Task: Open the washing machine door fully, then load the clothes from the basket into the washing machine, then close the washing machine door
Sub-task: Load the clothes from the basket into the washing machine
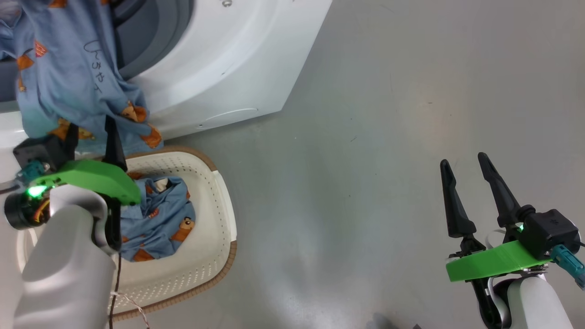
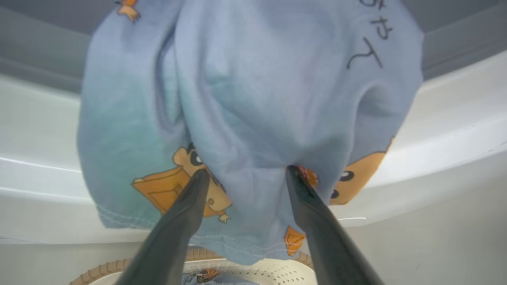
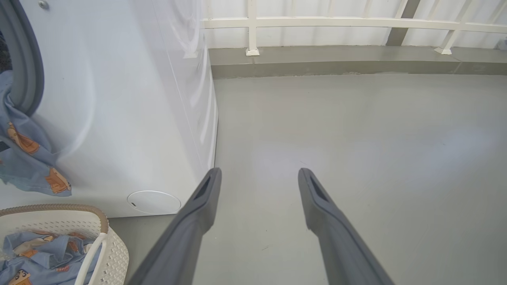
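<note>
**One garment draped out of the drum mouth, one waiting in the basket**

The hanging garment [image 1: 68,68] spills down the washing machine [image 1: 237,55] front. The left end effector [image 2: 247,172], fingers apart, noses against it, probably to push it in. A second garment [image 1: 157,219] lies in the basket [image 1: 215,219]. The right end effector [image 1: 464,159], also spread, idles over the floor [image 1: 365,183].
</note>
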Tool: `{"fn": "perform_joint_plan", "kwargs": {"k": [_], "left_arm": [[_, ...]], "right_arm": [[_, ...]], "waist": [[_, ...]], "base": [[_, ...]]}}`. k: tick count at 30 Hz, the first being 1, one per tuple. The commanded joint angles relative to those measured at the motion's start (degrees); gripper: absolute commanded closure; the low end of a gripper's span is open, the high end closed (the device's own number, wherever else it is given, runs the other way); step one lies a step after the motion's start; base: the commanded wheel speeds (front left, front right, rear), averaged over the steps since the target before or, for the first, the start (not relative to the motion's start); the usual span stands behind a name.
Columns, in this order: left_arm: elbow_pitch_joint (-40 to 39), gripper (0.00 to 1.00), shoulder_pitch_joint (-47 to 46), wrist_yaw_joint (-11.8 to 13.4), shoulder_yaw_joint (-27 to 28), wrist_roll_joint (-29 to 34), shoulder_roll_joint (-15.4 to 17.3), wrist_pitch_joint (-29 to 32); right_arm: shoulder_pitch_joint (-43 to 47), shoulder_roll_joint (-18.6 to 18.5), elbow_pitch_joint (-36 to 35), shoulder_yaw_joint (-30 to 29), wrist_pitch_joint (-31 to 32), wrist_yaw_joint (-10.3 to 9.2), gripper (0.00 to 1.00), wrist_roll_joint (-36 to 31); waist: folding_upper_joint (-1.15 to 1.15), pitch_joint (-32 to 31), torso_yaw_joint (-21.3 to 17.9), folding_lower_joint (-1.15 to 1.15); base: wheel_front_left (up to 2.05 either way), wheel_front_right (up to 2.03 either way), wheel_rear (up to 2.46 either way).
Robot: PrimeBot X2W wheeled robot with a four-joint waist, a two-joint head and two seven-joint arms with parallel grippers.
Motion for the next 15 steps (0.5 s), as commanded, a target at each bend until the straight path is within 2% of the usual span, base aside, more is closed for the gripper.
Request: {"fn": "perform_joint_plan", "kwargs": {"k": [1, 6, 15], "left_arm": [[0.4, 0.0, -1.7, -0.6, 1.8, 0.1, 2.0, -0.7], [2.7, 0.0, -4.5, -0.6, 2.9, 0.2, 1.7, -0.9], [1.3, 0.0, -6.3, -0.7, 5.4, 2.1, 0.3, -0.9]], "right_arm": [[-0.4, -0.3, -1.3, 1.2, -0.3, 0.09, 0.0, 0.8], [-0.6, -0.3, -1.5, 1.3, -0.3, 0.09, 0.0, 0.6], [-1.2, -0.3, -1.5, 1.8, -0.3, 0.09, 0.0, 0.8]], "waist": [[0.0, 0.1, -0.1, 0.0], [0.0, 0.4, -0.2, 0.0], [0.0, 1.0, -1.1, 0.0]], "base": [[0.0, 0.0, 0.0], [0.0, 0.0, 0.0], [0.0, 0.0, 0.0]]}}
